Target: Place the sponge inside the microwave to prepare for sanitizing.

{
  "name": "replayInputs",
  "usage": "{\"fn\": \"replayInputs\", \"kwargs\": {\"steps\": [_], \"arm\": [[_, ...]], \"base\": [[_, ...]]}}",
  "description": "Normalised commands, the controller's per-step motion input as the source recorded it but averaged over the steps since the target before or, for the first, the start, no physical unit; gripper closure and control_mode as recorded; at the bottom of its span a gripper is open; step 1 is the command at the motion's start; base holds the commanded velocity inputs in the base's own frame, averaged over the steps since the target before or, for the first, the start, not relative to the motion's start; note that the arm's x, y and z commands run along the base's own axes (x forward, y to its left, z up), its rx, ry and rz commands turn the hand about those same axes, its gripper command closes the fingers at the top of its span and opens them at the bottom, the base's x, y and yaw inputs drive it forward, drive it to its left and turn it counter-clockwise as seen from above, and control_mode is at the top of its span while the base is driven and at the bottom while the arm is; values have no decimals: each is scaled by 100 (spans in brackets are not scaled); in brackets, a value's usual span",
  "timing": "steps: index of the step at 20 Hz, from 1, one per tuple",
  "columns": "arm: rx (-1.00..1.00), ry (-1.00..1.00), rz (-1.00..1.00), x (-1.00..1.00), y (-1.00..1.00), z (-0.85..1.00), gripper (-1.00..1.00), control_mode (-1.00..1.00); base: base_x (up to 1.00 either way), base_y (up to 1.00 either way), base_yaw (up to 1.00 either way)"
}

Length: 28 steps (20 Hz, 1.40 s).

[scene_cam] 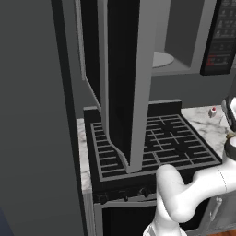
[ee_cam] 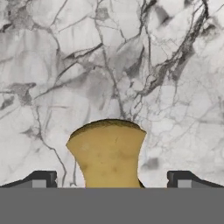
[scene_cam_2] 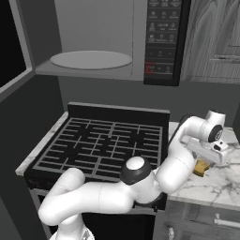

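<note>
- The place is a home kitchen, rendered rather than real.
- A black grated stove point(scene_cam_2: 105, 143) sits with knobs on its front edge.
- Above it hangs a microwave point(scene_cam_2: 161, 42), door swung open, pale turntable point(scene_cam_2: 91, 60) inside.
- A white marble tabletop point(ee_cam: 109, 65) adjoins the stove.
- Grey wood-grain cabinets point(scene_cam_2: 213, 37) hang on the wall.

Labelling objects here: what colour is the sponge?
Yellow-tan sponge, clearest in the hand view.
</note>
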Motion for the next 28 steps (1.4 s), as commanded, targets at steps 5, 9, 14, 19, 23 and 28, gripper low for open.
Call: {"fn": "replayInputs", "kwargs": {"steps": [5,9,14,19,23,28], "arm": [[0,0,0,0,0,-26,-100,-100],[0,0,0,0,0,-23,-100,-100],[0,0,0,0,0,-22,-100,-100],[0,0,0,0,0,-21,-100,-100],[0,0,0,0,0,-3,-100,-100],[0,0,0,0,0,-1,100,-100]], "base": [[0,0,0],[0,0,0],[0,0,0],[0,0,0],[0,0,0],[0,0,0]]}}
